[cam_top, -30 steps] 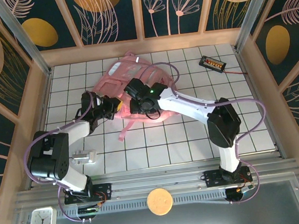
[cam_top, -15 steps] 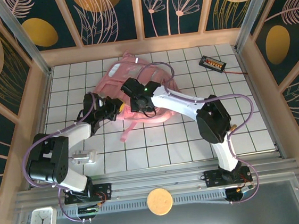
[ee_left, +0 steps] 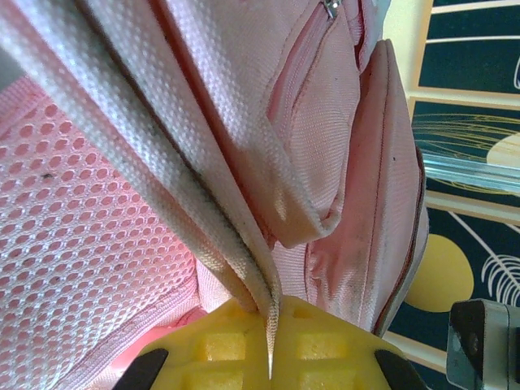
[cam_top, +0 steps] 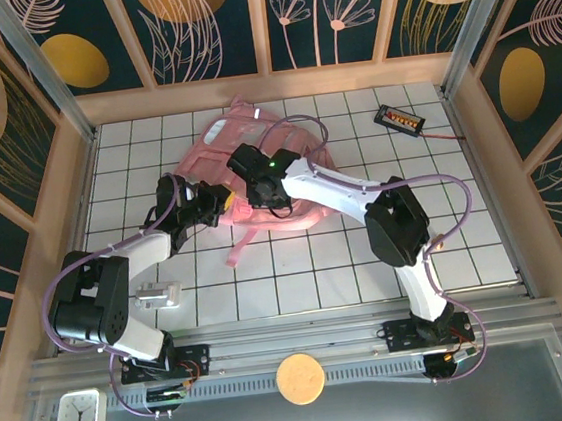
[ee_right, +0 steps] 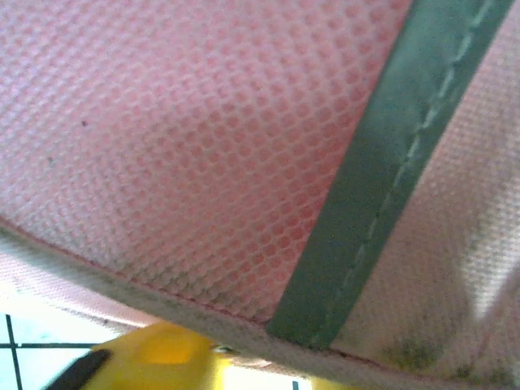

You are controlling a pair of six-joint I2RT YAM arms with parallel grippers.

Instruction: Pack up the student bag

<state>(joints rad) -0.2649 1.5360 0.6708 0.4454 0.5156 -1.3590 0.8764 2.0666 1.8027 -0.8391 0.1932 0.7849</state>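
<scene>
Left fingers pinch shut on a strap of the pink student bag, lying far-centre on the tabletop just beyond them; right fingers rest atop its middle, partly open, though whether they are moving is impossible to judge.

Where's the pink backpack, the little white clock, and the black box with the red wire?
student bag (cam_top: 194, 162), top external view, on the pink fabric of its left side.
clock (cam_top: 79, 413), top external view, on the middle of its white face.
black box (cam_top: 398, 118), top external view, on the middle of its top.
</scene>
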